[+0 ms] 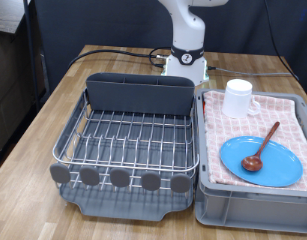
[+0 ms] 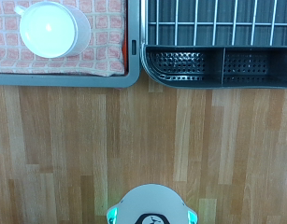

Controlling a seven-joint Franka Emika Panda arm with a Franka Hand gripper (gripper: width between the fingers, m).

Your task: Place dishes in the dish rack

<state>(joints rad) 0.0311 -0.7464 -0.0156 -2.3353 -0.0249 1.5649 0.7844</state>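
The light-blue plate [image 1: 260,160] lies flat in the grey bin [image 1: 253,205] on the pink checkered cloth, at the exterior view's right. The brown wooden spoon [image 1: 261,148] rests on the plate. The white mug [image 1: 238,97] stands upside down at the bin's far end; it also shows in the wrist view [image 2: 52,28]. The silver wire dish rack [image 1: 133,135] on its grey tray holds no dishes; its dark grey caddy [image 1: 140,95] stands at the far side and shows in the wrist view [image 2: 218,65]. The gripper's fingers show in neither view; the hand is high above the table.
The robot's white base [image 1: 186,62] stands on the wooden table behind the rack and shows in the wrist view [image 2: 150,207]. A black cable [image 1: 113,55] runs across the table near the base. Bin and rack sit side by side, touching.
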